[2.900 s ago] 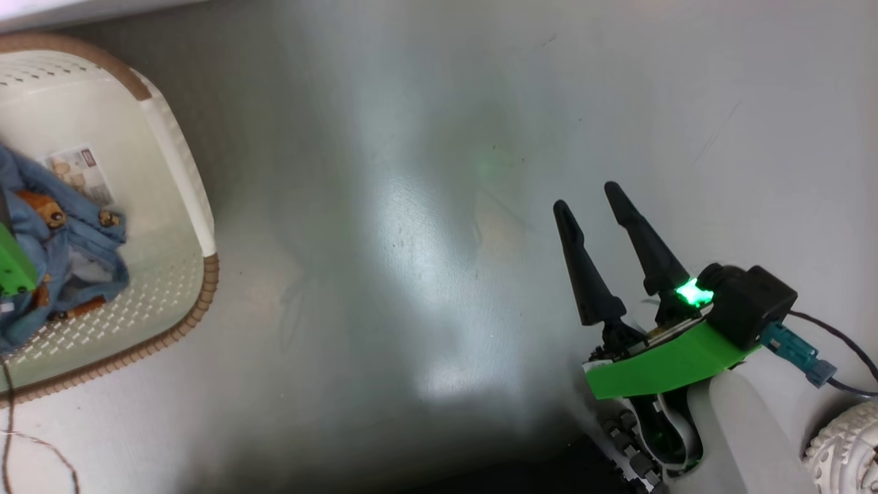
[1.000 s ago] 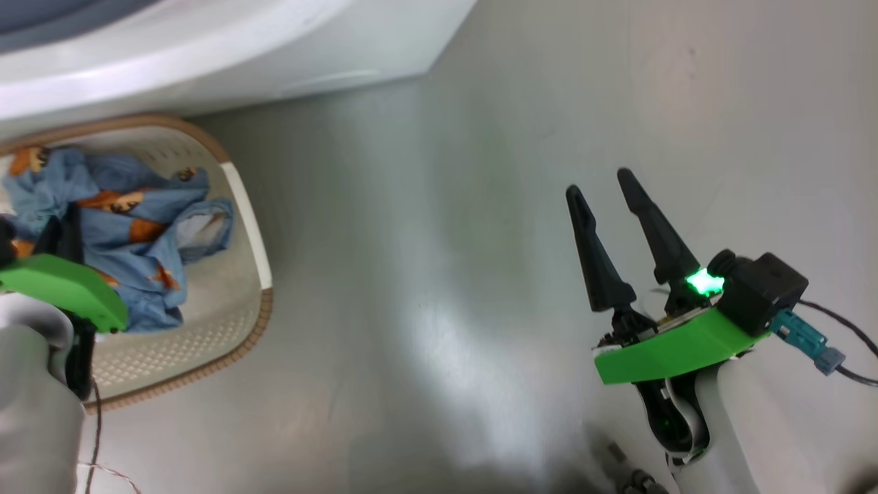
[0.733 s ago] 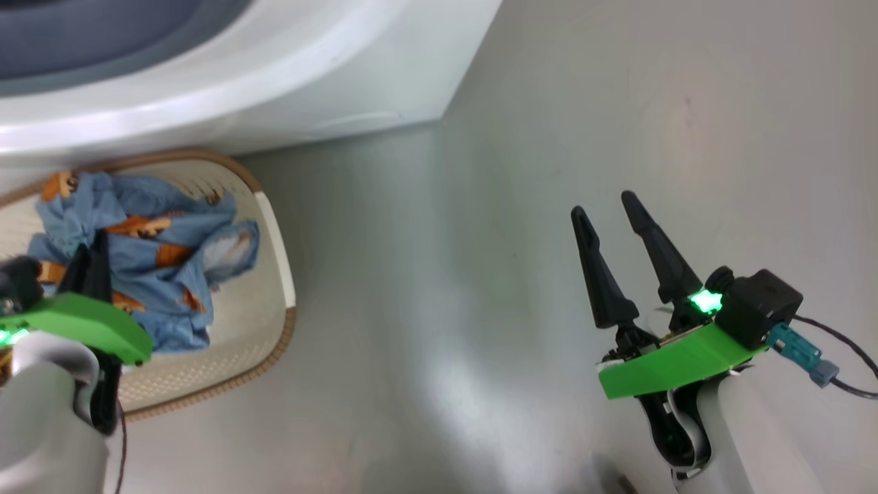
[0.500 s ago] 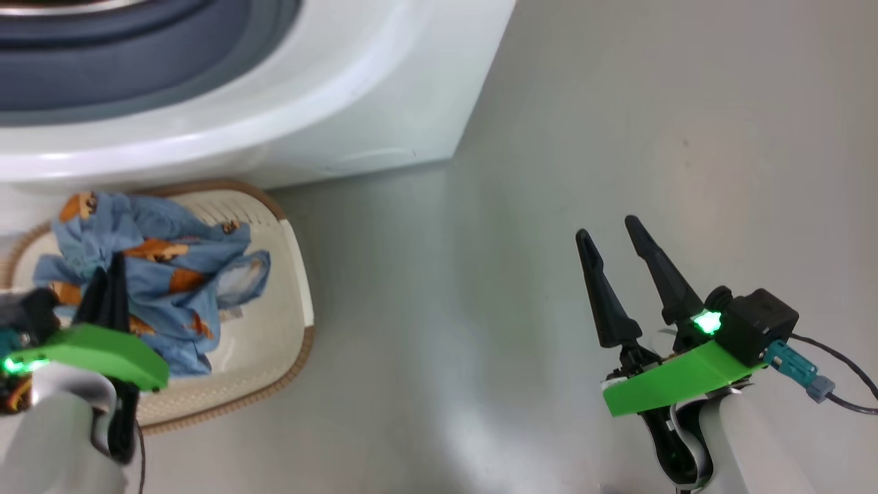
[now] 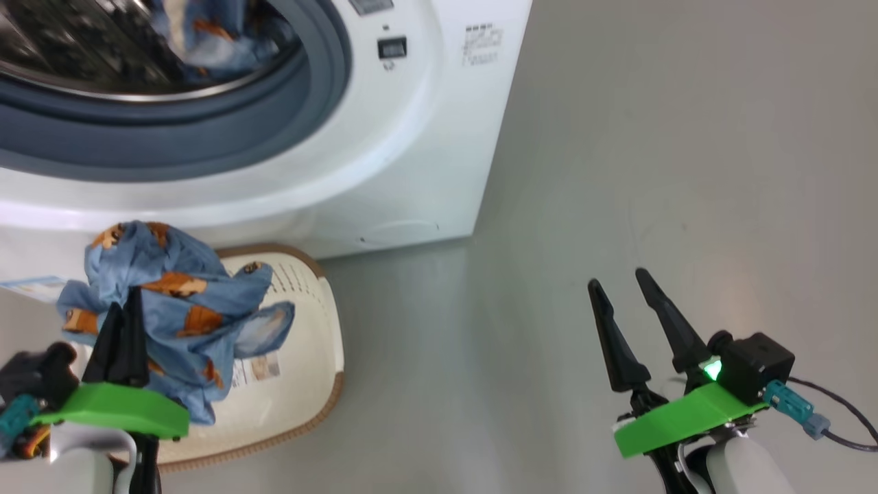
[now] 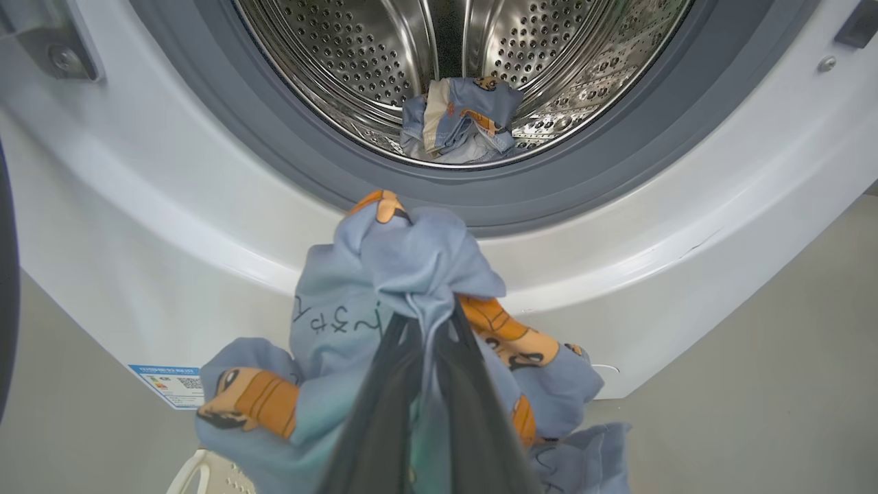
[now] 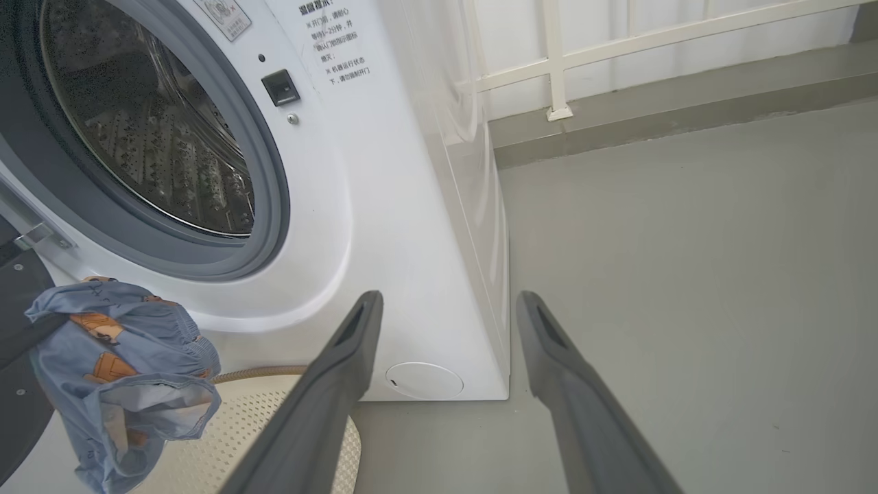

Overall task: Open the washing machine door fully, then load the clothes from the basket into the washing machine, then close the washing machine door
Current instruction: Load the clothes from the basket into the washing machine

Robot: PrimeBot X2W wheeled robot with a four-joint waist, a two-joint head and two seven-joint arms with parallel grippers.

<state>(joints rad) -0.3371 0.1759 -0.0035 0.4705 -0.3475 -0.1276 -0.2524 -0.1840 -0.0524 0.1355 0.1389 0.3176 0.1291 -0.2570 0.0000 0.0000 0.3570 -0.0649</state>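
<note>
In the head view the left pincer (image 5: 127,302) sits at the lower left, its two dark fingers pressed together and clamped on a light blue garment (image 5: 185,302) printed with orange-brown cartoon figures. The garment hangs bunched around the fingertips, above the cream perforated basket (image 5: 312,336), whose brown rim curves along the lower edge. A paper label (image 5: 257,369) shows on the bare basket floor just under the cloth.

The white washing machine (image 5: 411,137) takes up the upper left. Its mouth is uncovered, ringed by the grey rubber seal (image 5: 206,140). In the left wrist view a second garment (image 6: 459,120) of the same print lies at the bottom of the steel perforated drum (image 6: 357,55), and a blue label (image 6: 168,384) is stuck low on the machine's front, at the lower left.

The right pincer (image 5: 617,280) is at the lower right over the grey floor (image 5: 651,137), well apart from the basket, fingers spread and holding nothing. In the right wrist view a round white flap (image 7: 424,379) shows between them.
</note>
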